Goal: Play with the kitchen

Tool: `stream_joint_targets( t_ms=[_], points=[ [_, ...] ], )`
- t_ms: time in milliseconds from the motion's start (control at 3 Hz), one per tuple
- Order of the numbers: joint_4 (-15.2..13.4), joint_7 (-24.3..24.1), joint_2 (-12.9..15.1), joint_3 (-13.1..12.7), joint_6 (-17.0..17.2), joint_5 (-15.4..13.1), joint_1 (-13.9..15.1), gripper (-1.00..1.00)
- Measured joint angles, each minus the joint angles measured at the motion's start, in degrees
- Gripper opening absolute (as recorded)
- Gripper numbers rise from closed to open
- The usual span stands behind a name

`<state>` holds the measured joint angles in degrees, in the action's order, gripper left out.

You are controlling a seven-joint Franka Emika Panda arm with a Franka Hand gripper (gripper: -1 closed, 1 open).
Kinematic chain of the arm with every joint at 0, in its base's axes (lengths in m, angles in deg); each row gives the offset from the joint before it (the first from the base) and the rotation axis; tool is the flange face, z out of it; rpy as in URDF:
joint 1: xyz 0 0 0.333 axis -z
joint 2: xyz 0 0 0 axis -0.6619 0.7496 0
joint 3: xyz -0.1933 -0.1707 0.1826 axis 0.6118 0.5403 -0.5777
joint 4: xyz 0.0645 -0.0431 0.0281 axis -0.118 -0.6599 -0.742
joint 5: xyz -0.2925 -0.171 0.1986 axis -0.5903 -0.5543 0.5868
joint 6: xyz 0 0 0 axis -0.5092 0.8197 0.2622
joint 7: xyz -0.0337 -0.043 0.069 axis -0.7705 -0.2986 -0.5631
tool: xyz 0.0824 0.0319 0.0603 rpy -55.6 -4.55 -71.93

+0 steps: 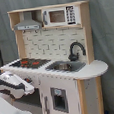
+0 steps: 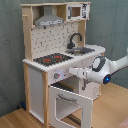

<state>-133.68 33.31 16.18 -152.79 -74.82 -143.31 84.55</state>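
Upright in both exterior views stands the kitchen, a tall toy of pale wood and white panels on a wooden floor before a grey curtain. Its hob is black with red rings; beside it lies the sink, and a black faucet curves over the basin. Behind them rises the white brick-patterned back. Up top sit a grey hood and a toy microwave side by side.

In the second exterior view the oven door hangs open, swung outward sideways below the hob, with its white frame and window standing upright. The robot arm reaches in from the second exterior view's right, white with a blue light, and its gripper sits at the front edge of the counter just under the hob, above the open door. Whether the jaws are apart or together I cannot tell.

In the first exterior view the arm enters from the first exterior view's left, its white end close against the kitchen's front near the hob side. A lower white cupboard door with a dark square panel shows below the sink
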Motion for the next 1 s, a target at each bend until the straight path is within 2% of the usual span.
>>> stream_joint_targets(
  t_ms=[1000],
  points=[
    [0.1, -18.4, 0.0, 0.0, 0.0, -0.2, -0.1, -1.0]
  ],
)
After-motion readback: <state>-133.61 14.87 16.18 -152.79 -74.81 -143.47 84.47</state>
